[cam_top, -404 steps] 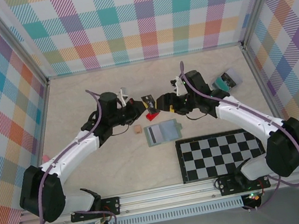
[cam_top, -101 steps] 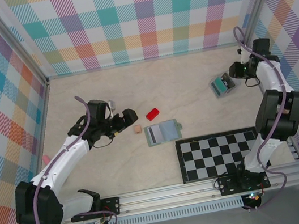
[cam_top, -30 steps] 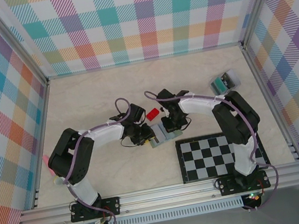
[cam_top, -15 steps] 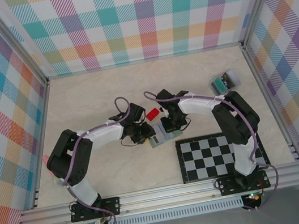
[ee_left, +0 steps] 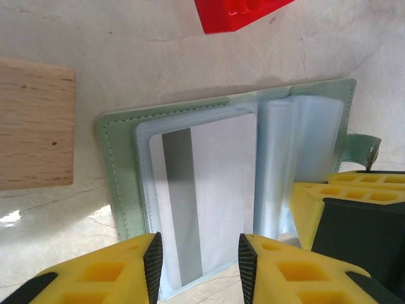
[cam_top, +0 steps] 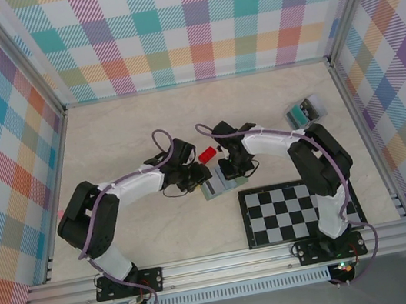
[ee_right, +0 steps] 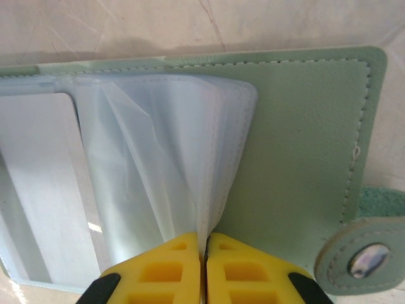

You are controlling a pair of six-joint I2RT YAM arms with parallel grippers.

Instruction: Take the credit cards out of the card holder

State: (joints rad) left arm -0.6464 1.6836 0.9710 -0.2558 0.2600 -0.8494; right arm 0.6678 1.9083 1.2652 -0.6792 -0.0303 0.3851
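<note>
The card holder [cam_top: 223,187] is laid open and flat on the table [cam_top: 122,134], directly beneath both grippers, which are brought together over it from opposite sides.

The left gripper [ee_left: 199,261] is seen with its two yellow fingers [ee_left: 95,278] held apart, and nothing is clamped between them. The near edge of a pale card [ee_left: 218,183] with a dark stripe is framed in the gap between the fingertips. This card is tucked under clear plastic in one panel of the holder. Whether it is touched by the fingers cannot be told. Ahead of the fingertips, past the far edge of the holder, a red block [ee_left: 237,12] is seen. Off to their left a wooden block [ee_left: 35,123] is laid close beside the holder's stitched edge, apart from it. To their right, the other arm's yellow finger is set down on the second panel, next to the side tab [ee_left: 366,152].

The right gripper [ee_right: 204,256] is seen with its fingers pressed together. The edges of the clear sleeves [ee_right: 183,139] are pinched between the tips and drawn up off the green panel in a fan. The tab's metal snap is seen just right of the fingers, and the pale card is seen through the plastic to their left.

From above, a checkerboard [cam_top: 298,210] is seen just on the near side of the right gripper. A clear box [cam_top: 305,112] with teal contents is set well off to its right.
</note>
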